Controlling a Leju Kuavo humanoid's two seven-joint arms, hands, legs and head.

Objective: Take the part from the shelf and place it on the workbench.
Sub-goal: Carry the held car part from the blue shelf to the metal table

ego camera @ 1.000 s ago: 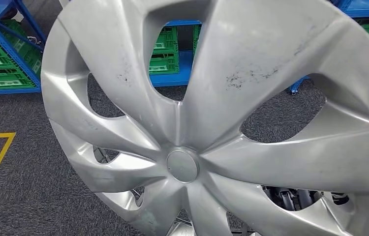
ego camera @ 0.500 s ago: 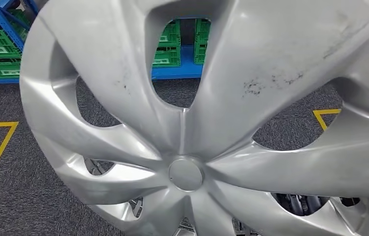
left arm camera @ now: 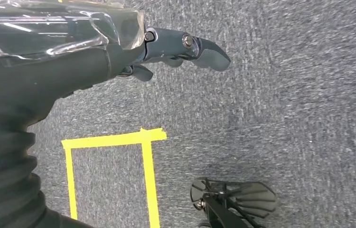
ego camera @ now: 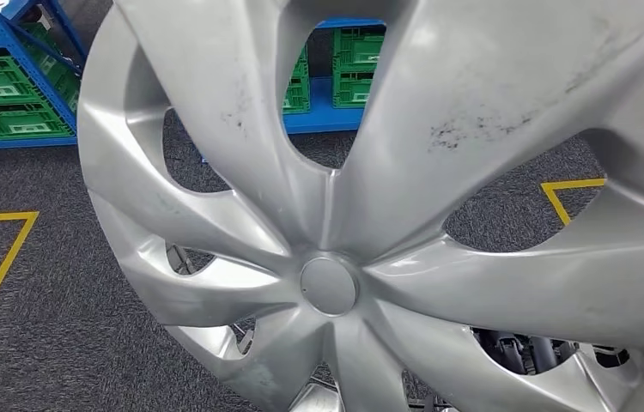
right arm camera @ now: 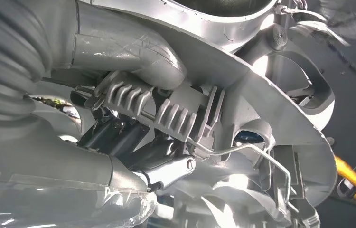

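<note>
The part is a large silver hubcap [ego camera: 327, 283] with curved spokes and dark scuffs, held up close in front of the head camera, its face toward it. In the right wrist view my right hand [right arm camera: 114, 137] grips the hubcap [right arm camera: 271, 123] from behind: the thick grey thumb [right arm camera: 138, 52] presses on the rim's inner side and the dark fingers reach in among the clips and the wire ring. My left hand [left arm camera: 166, 47] hangs over the grey carpet, fingers apart, holding nothing.
Blue shelves with green crates stand at the back left [ego camera: 18, 103] and behind the hubcap [ego camera: 353, 69]. Yellow tape outlines mark the grey carpet at the left [ego camera: 1, 257] and the right [ego camera: 568, 193]; another taped corner [left arm camera: 114, 140] lies under my left hand.
The hubcap has shifted a little, while the shelves stayed nearly in place, and a yellow tape corner came into sight on the right. The hubcap stays held in front of the camera.
</note>
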